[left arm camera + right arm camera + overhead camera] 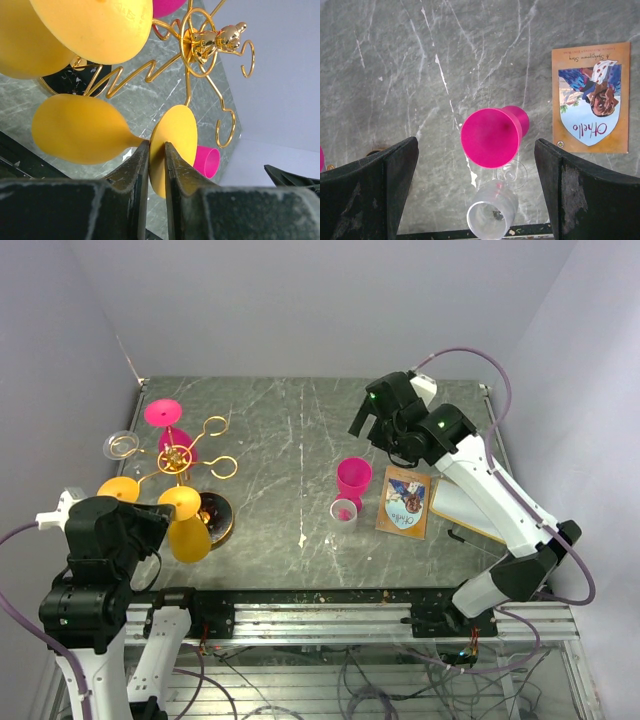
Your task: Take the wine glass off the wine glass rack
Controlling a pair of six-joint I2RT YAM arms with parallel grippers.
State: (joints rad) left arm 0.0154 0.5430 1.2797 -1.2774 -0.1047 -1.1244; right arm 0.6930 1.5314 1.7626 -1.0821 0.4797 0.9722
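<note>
Left gripper (156, 155) pinches nearly shut on the yellow wine glass (82, 130) foot beside the rack (200, 42); a snagged foot could topple it.

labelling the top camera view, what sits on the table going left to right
wine glass rack → pink cup → othello book → white sheet; the clear cup overlaps the pink one, so left out

Rack (210, 42) glossy gold metal; yellow glass (80, 130) matt plastic.
</note>
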